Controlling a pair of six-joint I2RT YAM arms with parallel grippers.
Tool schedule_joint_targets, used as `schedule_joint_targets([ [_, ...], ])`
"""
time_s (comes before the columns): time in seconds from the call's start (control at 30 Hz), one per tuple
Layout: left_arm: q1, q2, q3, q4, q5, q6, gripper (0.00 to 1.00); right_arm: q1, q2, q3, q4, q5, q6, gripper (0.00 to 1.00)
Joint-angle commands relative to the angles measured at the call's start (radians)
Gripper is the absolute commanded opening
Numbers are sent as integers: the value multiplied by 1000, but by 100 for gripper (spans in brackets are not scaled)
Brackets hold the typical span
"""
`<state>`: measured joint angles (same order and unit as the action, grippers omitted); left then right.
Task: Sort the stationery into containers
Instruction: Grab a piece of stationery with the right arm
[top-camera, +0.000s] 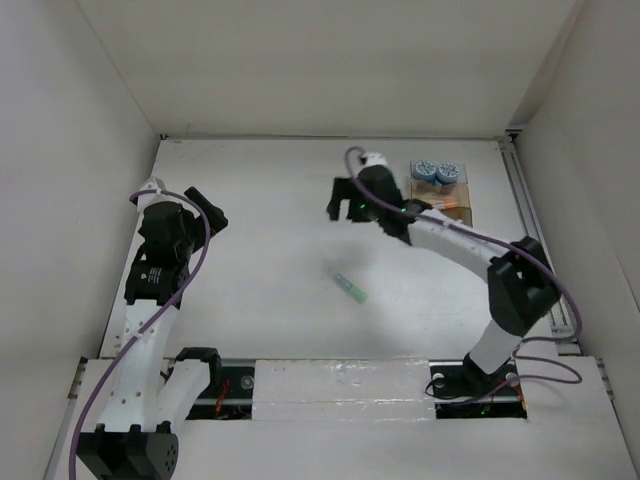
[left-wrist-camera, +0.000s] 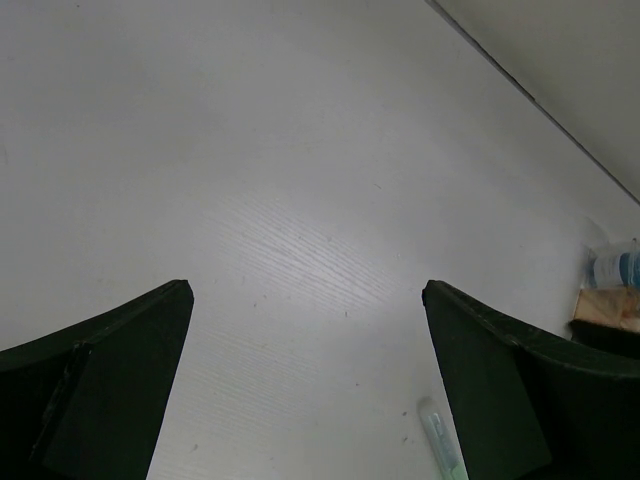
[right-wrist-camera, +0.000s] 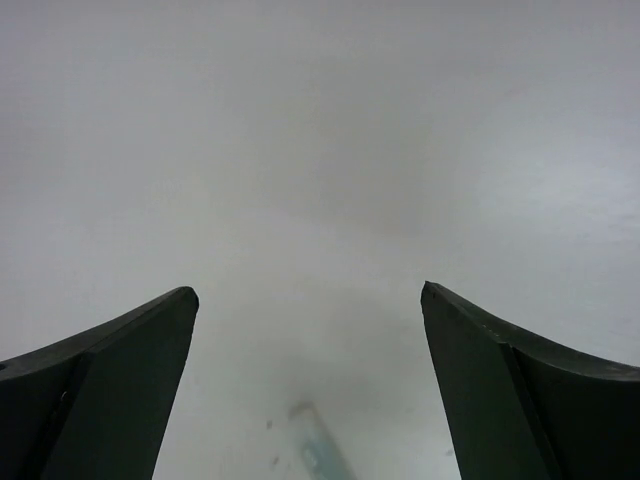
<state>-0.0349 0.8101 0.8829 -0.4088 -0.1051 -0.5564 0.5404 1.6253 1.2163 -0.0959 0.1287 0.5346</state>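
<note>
Left gripper (left-wrist-camera: 306, 288), right gripper (right-wrist-camera: 308, 292) spread; overhead shows organizer (top-camera: 458, 190), right wrist just blurred pen (right-wrist-camera: 315, 447)

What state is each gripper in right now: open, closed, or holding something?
Left gripper: open, holding nothing.
Right gripper: open, holding nothing.

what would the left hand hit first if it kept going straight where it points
Probably the table: only its white surface shows between the fingers of the open left hand. The green pen lies off that line, rightward.
</note>
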Motion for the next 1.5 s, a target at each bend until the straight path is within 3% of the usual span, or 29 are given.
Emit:
schedule_joint_targets([
  [0.0,4,-11,-4,15,-15,-8,99,196,125,43,-231,47,-208,100],
  [0.2,4,-20,-4,15,-24,-8,99,305,219,68,-231,35,-196,99],
  [0.43,4,-2,-4,24,7,1,99,328,222,-23,-220,35,-171,96],
  [0.67,4,-11,-4,24,16,1,99,386,231,-43,-306,138,-141,90],
  [0.77,4,-11,-4,24,25,1,99,397,240,-64,-317,147,-140,82],
  [0.87,4,-20,-4,24,25,1,99,397,229,-64,-317,147,-131,67],
  [0.9,4,-20,-4,24,25,10,99,397,229,-75,-317,147,-131,67],
  [1.03,4,-20,-4,24,25,10,99,397,219,-75,-317,147,-131,34],
  [1.13,4,-20,-4,24,25,10,99,397,231,-75,-317,147,-131,0],
  [1.33,4,-29,-4,24,25,10,99,362,226,-52,-294,296,-10,0],
  [1.47,4,-29,-4,24,16,10,99,220,82,-110,-147,168,44,0],
])
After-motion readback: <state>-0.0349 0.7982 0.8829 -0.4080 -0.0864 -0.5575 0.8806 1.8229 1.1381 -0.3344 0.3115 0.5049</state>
